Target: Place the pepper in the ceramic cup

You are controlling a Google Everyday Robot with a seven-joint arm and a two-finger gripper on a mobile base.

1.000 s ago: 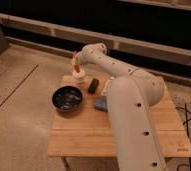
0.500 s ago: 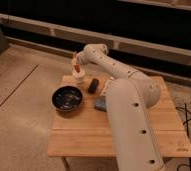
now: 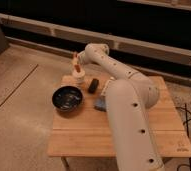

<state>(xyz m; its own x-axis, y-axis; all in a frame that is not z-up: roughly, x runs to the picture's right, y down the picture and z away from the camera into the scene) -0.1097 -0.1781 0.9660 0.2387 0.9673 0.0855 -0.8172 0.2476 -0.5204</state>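
The small cream-white ceramic cup [image 3: 79, 78] stands at the back left of the wooden table [image 3: 89, 132]. The slim orange-red pepper [image 3: 76, 66] stands upright in the cup, its lower end inside the cup's mouth. My gripper [image 3: 74, 58] sits just above it, at the end of the white arm [image 3: 120, 85] that reaches in from the right, and it is open, no longer holding the pepper.
A wide black bowl [image 3: 68, 98] sits in front of the cup. A dark object [image 3: 93, 85] lies to the cup's right, and a blue-grey block [image 3: 99, 104] is partly hidden by the arm. Cables [image 3: 189, 117] trail on the floor at the right.
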